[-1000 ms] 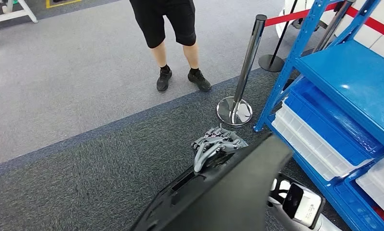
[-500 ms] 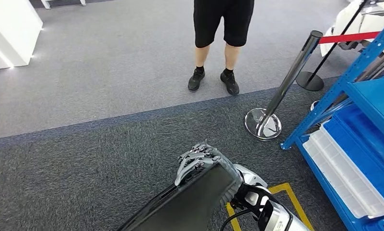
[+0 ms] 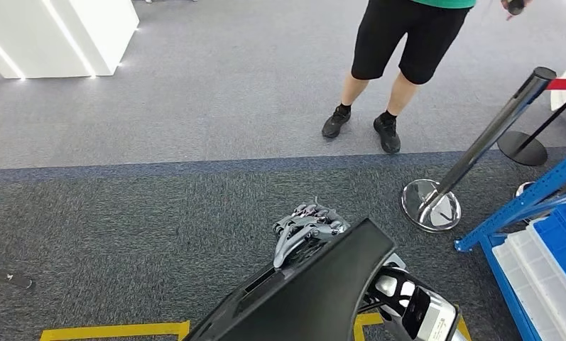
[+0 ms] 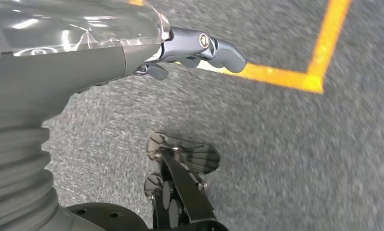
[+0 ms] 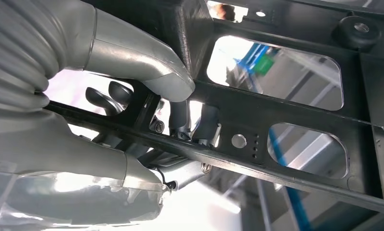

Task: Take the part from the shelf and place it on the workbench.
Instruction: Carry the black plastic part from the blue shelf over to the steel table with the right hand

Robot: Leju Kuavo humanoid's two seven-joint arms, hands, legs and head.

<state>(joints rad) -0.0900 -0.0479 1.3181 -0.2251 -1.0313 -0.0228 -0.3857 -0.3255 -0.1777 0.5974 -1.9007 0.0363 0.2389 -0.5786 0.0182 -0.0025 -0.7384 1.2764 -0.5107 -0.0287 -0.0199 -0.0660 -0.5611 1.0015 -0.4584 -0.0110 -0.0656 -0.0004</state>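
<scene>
The large black moulded plastic panel (image 3: 315, 298) is off the blue metal shelf rack (image 3: 528, 206) and riding low in front of the robot, tilted up over the dark grey carpet, with no workbench in sight. The right hand (image 3: 309, 231) is clamped on its upper edge, grey fingers (image 3: 297, 238) hooked over the rim. From the right wrist view the thumb (image 5: 146, 65) presses onto one of the panel's (image 5: 286, 115) black ribs while darker fingers reach through an opening in the frame.

The danger here, I'd say, is that long panel: it's held at one end by a single hand, so any sway while walking could lever it loose or twist it in the grip. There's a chrome barrier post (image 3: 471, 153) just beside the robot's right, and a person in black shorts (image 3: 400, 42) standing ahead on the lighter carpet, so a wide swing of the panel could clip either.

The left hand (image 4: 199, 48) hangs by the robot's side over the floor, holding nothing, fingers stretched out open, with yellow floor tape (image 4: 320, 57) below it. The right forearm (image 3: 418, 312) angles up from below to the panel's underside
</scene>
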